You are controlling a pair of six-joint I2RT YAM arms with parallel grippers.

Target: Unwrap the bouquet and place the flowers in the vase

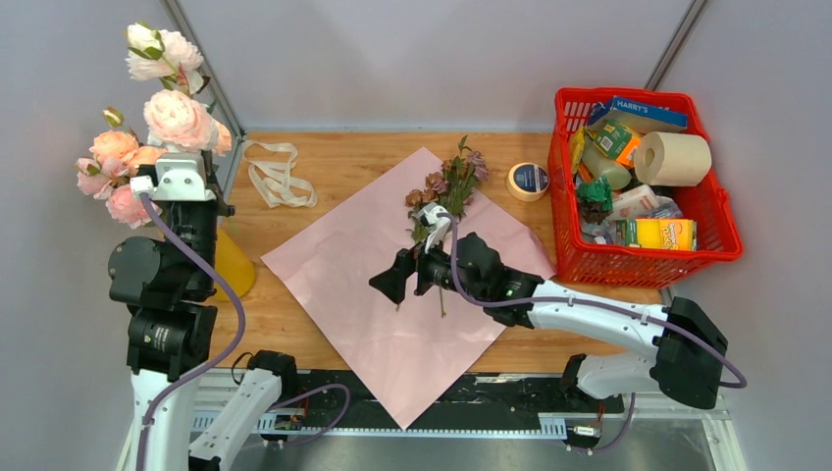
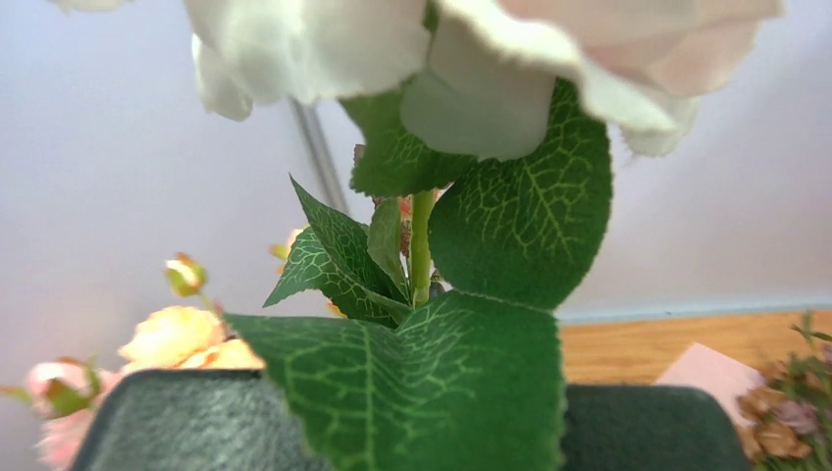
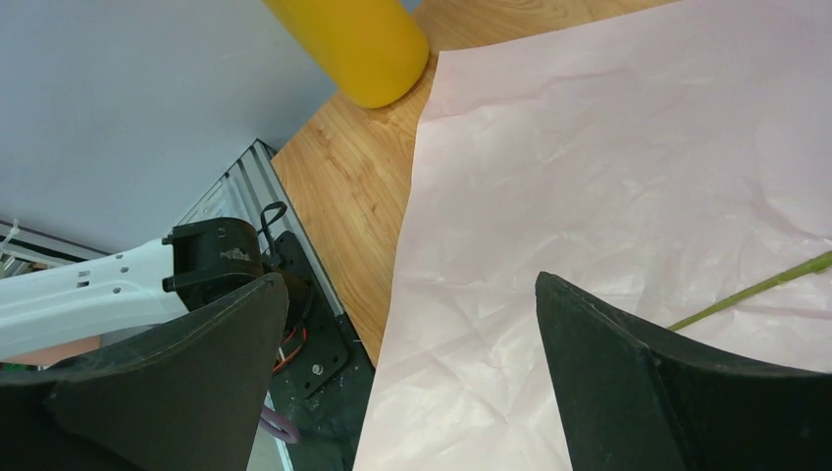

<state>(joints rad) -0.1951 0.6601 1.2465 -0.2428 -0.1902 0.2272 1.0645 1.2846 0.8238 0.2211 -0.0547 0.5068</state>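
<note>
While the left gripper (image 1: 184, 155) hangs high at the upper left of the top view, I see it clamped tight on a bunch of roses (image 1: 175, 116). Their pink, peach and white heads stand above it against the wall. From its own camera a green stem (image 2: 420, 245) runs down between the dark pads (image 2: 186, 427). Leaves fill the middle of that view and blurred pale petals cross the top.

The right gripper (image 1: 404, 280) is spread wide and holds nothing. It hangs well above the pink paper (image 1: 373, 324), which lies flat in the centre of the table (image 1: 334, 162). In its wrist view the two fingers (image 3: 628, 383) frame bare paper, and a thin green stalk (image 3: 746, 292) lies at the right edge.

A small mauve bunch (image 1: 453, 182) lies on the paper's upper corner, its stalks running down under the right arm.

The yellow vase (image 1: 235, 265) is at the left edge of the table, partly behind the left arm. It is just beside the paper's left corner; I cannot tell whether they touch.

A cream ribbon (image 1: 280, 179) lies loose at the upper left of the table. A roll of tape (image 1: 529, 182) sits by a red basket (image 1: 648, 267) of groceries on the right.
</note>
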